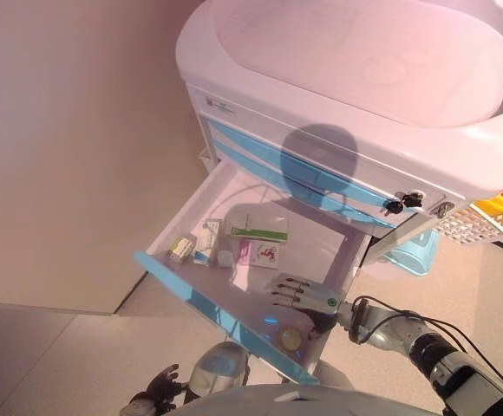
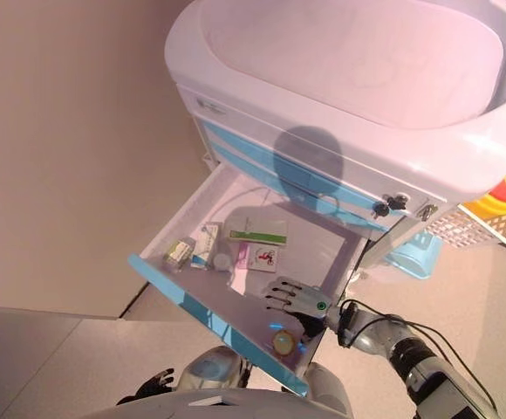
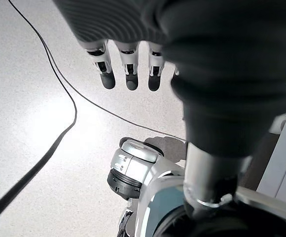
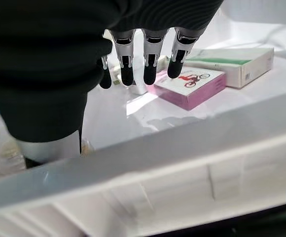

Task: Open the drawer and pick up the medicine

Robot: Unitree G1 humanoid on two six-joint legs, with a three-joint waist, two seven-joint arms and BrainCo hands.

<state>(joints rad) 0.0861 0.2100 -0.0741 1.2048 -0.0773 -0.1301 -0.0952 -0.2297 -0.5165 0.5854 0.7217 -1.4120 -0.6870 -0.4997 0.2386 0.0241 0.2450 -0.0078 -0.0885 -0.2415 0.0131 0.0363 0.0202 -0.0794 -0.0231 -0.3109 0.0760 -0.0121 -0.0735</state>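
The bottom drawer (image 1: pixel 201 305) of the white cart stands pulled open, with a blue front. Inside lie a pink medicine box (image 1: pixel 258 253), a white box with a green stripe (image 1: pixel 258 228) and smaller packets (image 1: pixel 182 249) at the left. My right hand (image 1: pixel 302 295) is open over the drawer's near right corner, fingers straight and pointing at the pink box (image 4: pixel 190 86), short of it and holding nothing. The green-striped box also shows in the right wrist view (image 4: pixel 234 61). My left hand (image 3: pixel 128 61) hangs low at my side over the floor, fingers straight and empty.
The cart's white top (image 1: pixel 364 61) and shut blue-fronted drawers (image 1: pixel 303 178) overhang the open drawer. A key (image 1: pixel 396 204) sits in the lock at the right. A white mesh basket (image 1: pixel 481 221) hangs on the cart's right side. A beige wall (image 1: pixel 69 147) is at the left.
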